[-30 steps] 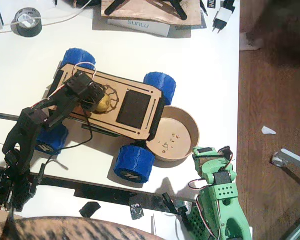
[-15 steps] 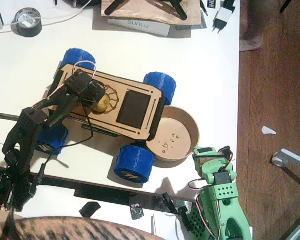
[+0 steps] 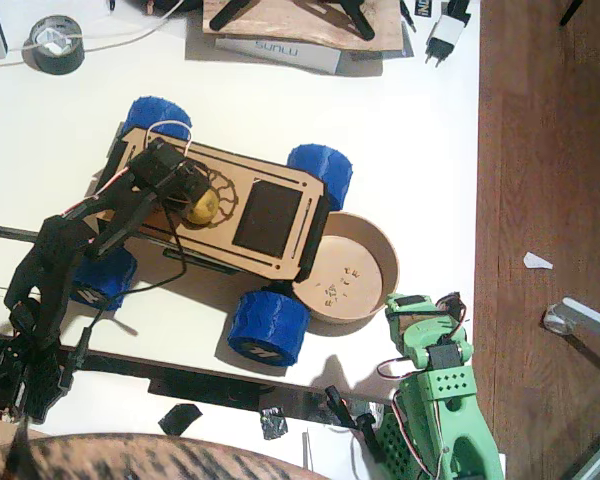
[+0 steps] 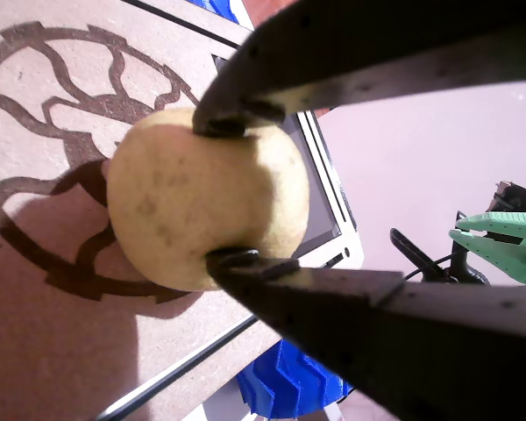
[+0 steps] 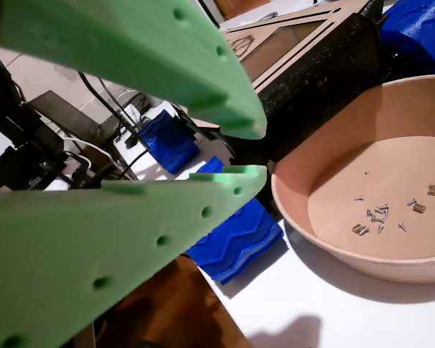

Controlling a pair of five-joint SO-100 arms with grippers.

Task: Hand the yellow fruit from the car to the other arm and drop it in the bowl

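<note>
The yellow fruit [image 3: 202,207] sits on the engraved gear circle of the car [image 3: 248,182], a plywood deck on blue wheels. My left gripper [image 3: 192,200], the black one, is shut on it; in a wrist view its two jaws pinch the fruit [image 4: 206,202] from above and below, with the gripper [image 4: 223,191] low over the deck. The bowl [image 3: 385,255] touches the car's right end and holds small screws and brass pieces. The other arm, light green, rests at the lower right. Its gripper [image 3: 420,305] is beside the bowl [image 5: 304,217], tips nearly together [image 5: 259,151], holding nothing.
A blue wheel [image 3: 268,325] stands right next to the bowl. A tape roll [image 3: 57,45], a SUNLU box [image 3: 280,50] and a plug adapter [image 3: 445,35] lie along the far edge. The table ends at the right; beyond it is wooden floor [image 3: 550,150]. Striped fabric [image 3: 130,458] shows at the bottom.
My left gripper stays clamped on the fruit and has barely shifted. A person's foot at the top right has left the view. The green arm has not moved.
</note>
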